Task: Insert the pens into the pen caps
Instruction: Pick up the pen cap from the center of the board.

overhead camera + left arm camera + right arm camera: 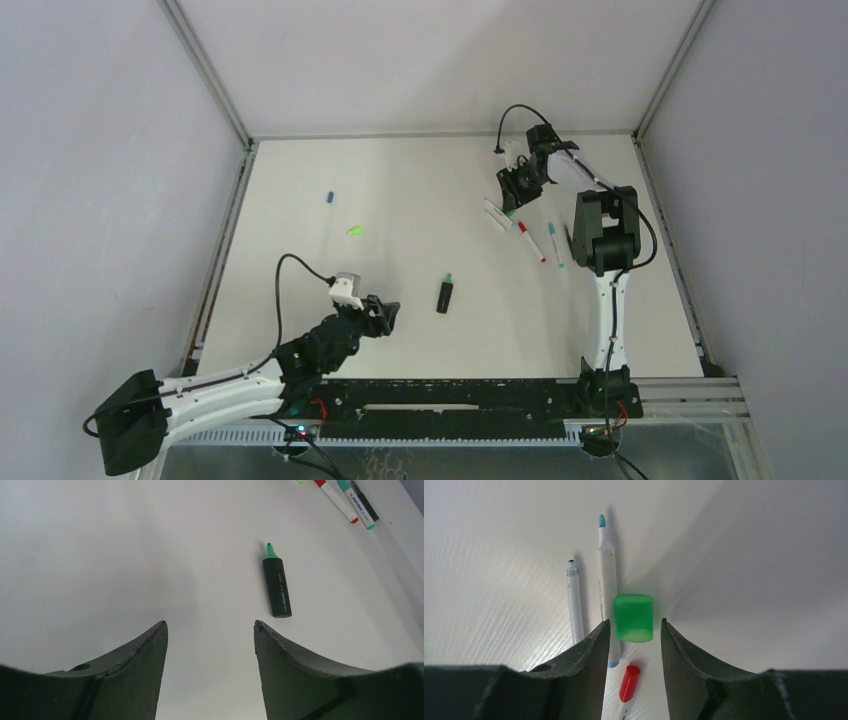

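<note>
My right gripper [634, 622] is open at the far right of the table [420, 170], over a group of pens. A blurred green cap [634, 617] shows just beyond its fingertips, with a thin gap on each side. I cannot tell whether the cap rests on the table. Left of it lie a white pen with a blue tip [606, 580] and a thinner pen [574, 600]. A red cap [629, 682] lies under the jaws. My left gripper [210, 625] is open and empty near the front, left of a black marker with a green tip [277, 585].
A blue cap [329, 197] and a bright green cap [354, 231] lie apart at the middle left. A red-ended pen [531, 240] and a teal-ended pen [553, 243] lie beside the right arm's black elbow [603, 232]. Metal rails edge the table.
</note>
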`<state>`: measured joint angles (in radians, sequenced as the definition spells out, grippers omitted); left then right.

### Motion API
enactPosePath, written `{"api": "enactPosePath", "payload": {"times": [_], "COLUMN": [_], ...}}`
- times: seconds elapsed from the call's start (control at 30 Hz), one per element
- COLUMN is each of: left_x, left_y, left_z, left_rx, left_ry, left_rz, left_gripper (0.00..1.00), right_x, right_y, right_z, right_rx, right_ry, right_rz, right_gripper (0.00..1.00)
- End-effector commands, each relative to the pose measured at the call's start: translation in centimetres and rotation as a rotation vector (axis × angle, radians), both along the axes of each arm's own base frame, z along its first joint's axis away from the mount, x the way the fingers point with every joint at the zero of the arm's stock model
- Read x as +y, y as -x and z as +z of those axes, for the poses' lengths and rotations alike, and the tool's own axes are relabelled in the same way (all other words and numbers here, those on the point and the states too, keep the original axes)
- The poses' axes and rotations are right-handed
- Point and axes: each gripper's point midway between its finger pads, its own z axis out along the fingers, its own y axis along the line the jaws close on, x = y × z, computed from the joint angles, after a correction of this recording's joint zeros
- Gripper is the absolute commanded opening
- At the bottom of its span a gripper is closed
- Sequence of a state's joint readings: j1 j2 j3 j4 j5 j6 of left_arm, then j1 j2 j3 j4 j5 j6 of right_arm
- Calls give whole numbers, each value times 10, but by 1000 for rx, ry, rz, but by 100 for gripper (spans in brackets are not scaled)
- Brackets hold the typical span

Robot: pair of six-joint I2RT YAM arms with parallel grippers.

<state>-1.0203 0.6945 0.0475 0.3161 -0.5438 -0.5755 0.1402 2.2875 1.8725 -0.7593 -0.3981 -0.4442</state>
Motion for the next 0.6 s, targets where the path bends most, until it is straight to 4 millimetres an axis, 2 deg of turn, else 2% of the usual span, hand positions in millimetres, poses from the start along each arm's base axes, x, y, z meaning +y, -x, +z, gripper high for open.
{"api": "enactPosePath", "payload": {"times": [0.0, 0.57], "left_x": [1, -1], "left_y": [-1, 1], "left_z": [5, 21], "left_rx": [-22, -39], "left_ry": [16, 73], "left_rz": [6, -3], "left_gripper": [68, 68], "right_x": [3, 5], "right_y": [-3, 0], "right_z": [3, -9], "right_rx": [-5, 8], "right_ry": [-3, 59], "right_rz": [22, 55], "right_gripper": [49, 50]}}
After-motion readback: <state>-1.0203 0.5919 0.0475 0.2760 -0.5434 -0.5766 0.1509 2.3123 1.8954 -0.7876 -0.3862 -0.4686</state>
